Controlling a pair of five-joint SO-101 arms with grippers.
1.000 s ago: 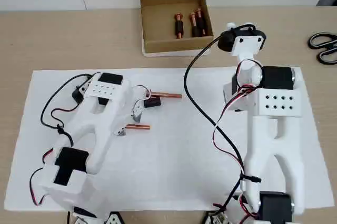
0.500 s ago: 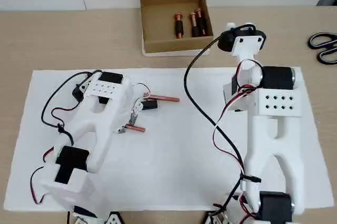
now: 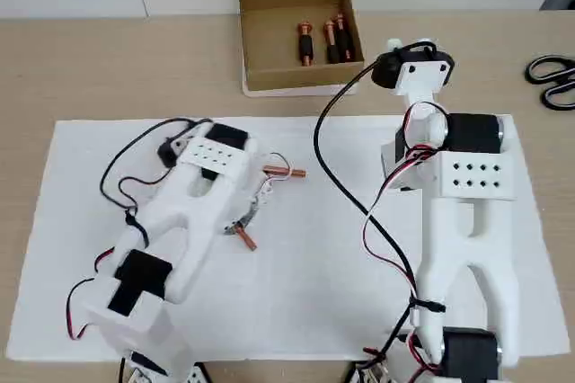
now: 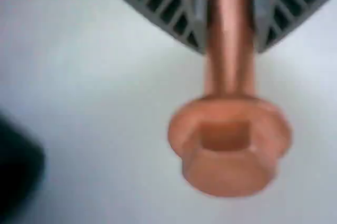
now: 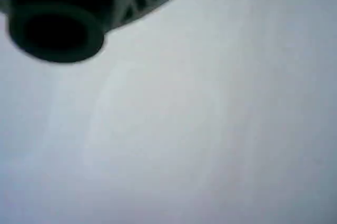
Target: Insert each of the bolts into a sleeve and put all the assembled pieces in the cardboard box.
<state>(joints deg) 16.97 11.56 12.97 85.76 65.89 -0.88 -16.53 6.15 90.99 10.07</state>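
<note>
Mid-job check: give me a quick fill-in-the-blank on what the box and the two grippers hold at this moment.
1. The cardboard box holds ___ assembled pieces.
2. The left gripper is shut on a copper ___.
3. The right gripper is shut on a black ___.
Missing words: three; bolt; sleeve.
</note>
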